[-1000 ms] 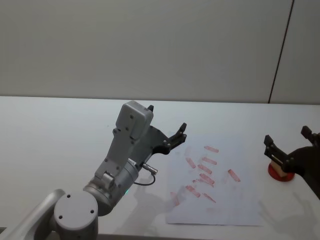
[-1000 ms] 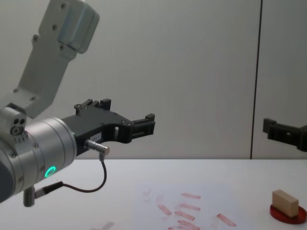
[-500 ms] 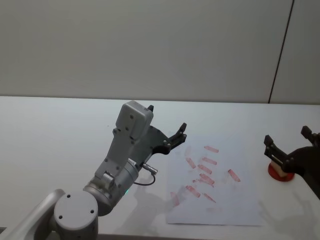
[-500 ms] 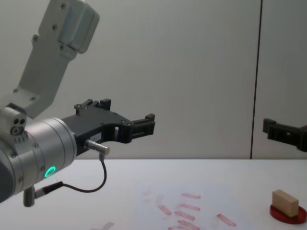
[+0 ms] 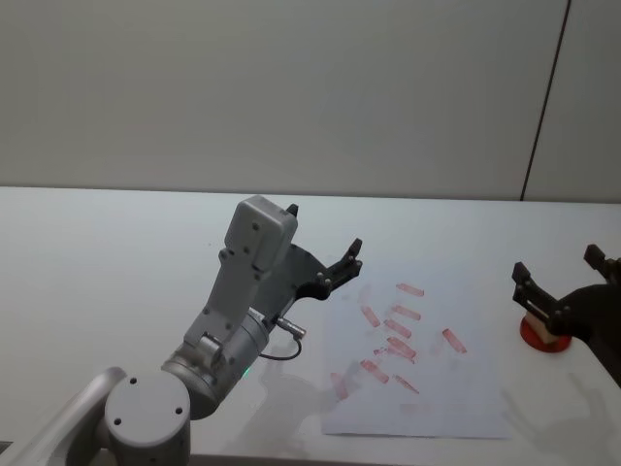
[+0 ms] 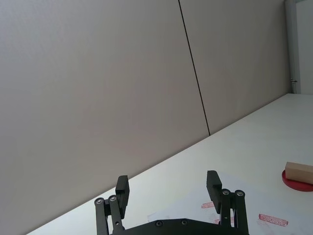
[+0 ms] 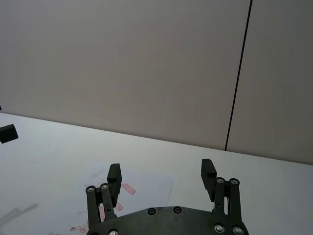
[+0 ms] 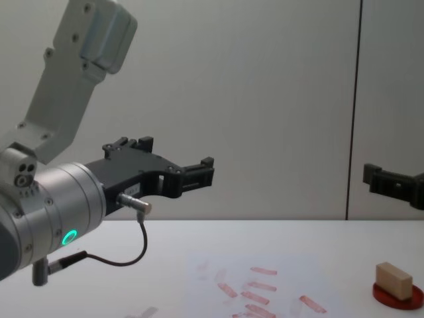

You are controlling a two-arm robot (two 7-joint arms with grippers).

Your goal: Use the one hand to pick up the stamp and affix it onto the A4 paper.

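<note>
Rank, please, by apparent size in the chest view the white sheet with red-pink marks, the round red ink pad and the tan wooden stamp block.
1. White sheet with red-pink marks: largest.
2-3. Tan wooden stamp block and round red ink pad: look alike; the block hides part of the pad.

The head view looks down on the tabletop (image 5: 116, 243) from the near side; the chest view looks low across it at the far wall (image 8: 265, 99). Wrist views look past their fingers (image 6: 213, 183). All share the A4 paper (image 5: 432, 408).
</note>
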